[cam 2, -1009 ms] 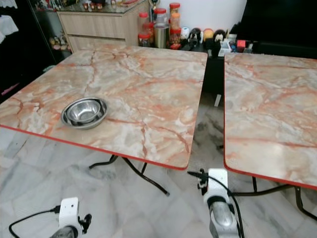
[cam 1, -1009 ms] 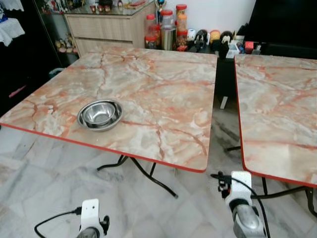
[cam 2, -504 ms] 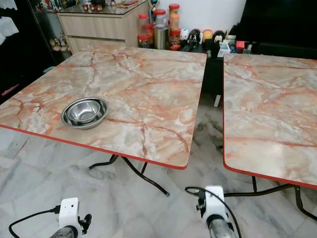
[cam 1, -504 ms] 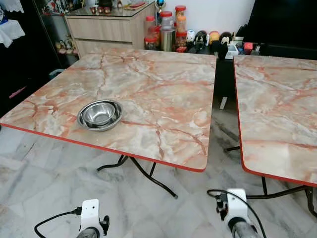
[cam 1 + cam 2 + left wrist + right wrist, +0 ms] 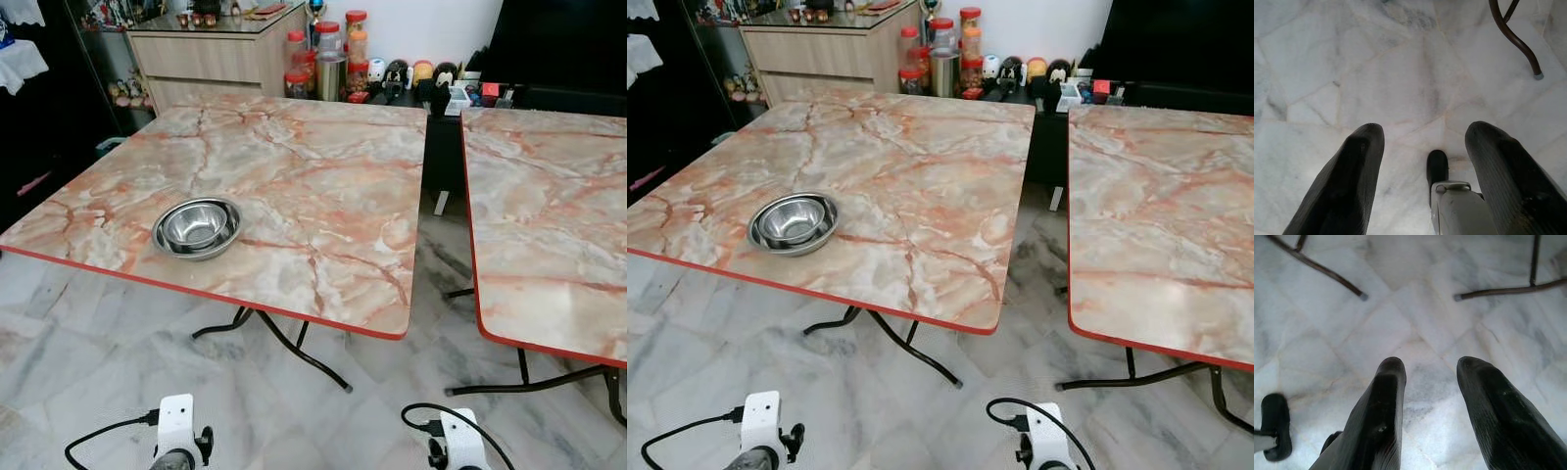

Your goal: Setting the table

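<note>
A shiny steel bowl (image 5: pixel 197 227), seemingly two nested, sits near the front left edge of the marbled table (image 5: pixel 323 166) with a red rim. Both arms hang low below the table's front edge: the left wrist (image 5: pixel 177 443) and the right wrist (image 5: pixel 455 448) peek in at the bottom of the head views. In the left wrist view my left gripper (image 5: pixel 1422 134) points down at the marble floor, fingers apart and holding nothing. My right gripper (image 5: pixel 1427 366) does the same over the floor.
A second marbled table (image 5: pixel 549 215) stands to the right, with a narrow gap (image 5: pixel 443 211) between the two. Black folding legs (image 5: pixel 294 348) reach out under the left table. A wooden cabinet (image 5: pixel 216 54) and jars (image 5: pixel 333 49) line the back wall.
My right arm has dropped lower, toward the bottom edge of the head views. The left arm and the bowl have stayed put.
</note>
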Motion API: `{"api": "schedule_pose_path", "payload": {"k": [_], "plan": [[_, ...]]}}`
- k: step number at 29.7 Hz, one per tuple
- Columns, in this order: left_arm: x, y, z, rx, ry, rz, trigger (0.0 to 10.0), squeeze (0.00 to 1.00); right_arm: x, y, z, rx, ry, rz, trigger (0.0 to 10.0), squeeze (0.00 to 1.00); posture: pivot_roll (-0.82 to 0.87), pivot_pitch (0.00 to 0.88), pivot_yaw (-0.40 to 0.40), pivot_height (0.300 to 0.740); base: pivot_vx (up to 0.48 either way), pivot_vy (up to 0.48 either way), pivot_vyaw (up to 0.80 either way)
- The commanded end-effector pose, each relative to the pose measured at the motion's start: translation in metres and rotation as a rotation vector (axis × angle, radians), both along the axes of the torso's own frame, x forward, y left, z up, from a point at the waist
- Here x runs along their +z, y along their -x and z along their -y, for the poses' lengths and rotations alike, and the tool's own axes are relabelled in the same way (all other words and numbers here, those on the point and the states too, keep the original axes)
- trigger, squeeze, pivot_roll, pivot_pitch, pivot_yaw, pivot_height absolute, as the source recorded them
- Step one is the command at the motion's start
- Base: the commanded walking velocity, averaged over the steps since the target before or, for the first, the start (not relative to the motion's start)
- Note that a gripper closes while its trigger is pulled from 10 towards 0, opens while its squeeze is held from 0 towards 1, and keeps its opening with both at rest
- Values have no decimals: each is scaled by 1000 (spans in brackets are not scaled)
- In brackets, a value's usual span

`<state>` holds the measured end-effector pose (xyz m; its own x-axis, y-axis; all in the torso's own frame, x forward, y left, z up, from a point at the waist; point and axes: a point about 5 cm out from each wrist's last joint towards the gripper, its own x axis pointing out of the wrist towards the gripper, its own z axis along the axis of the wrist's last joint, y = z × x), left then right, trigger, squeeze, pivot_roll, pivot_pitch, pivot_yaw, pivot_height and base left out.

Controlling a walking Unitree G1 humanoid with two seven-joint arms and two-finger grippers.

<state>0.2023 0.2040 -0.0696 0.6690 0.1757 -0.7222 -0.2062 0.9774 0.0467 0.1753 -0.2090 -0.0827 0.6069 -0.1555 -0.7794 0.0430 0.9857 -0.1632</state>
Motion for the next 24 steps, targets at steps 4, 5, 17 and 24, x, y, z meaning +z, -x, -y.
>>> {"api": "schedule_pose_path", "payload": {"k": [4,5,17,24], "plan": [[-3,4,4,23,17,-13,10000,0,2,-9,-6,41,3,-4,10000,0,-52,0,33,740,0,-427,-706],[-3,4,4,24,19,-13,10000,0,2,-8,-5,41,11,-7,10000,0,-51,0,31,740,0,-409,-506],[-5,8,6,25,21,-24,10000,0,1,-8,-8,37,4,-13,10000,0,-52,0,33,740,0,-403,-169],[-6,9,5,13,19,-28,10000,0,1,-6,-8,16,2,-14,10000,0,-53,0,36,740,0,-348,0]]}}
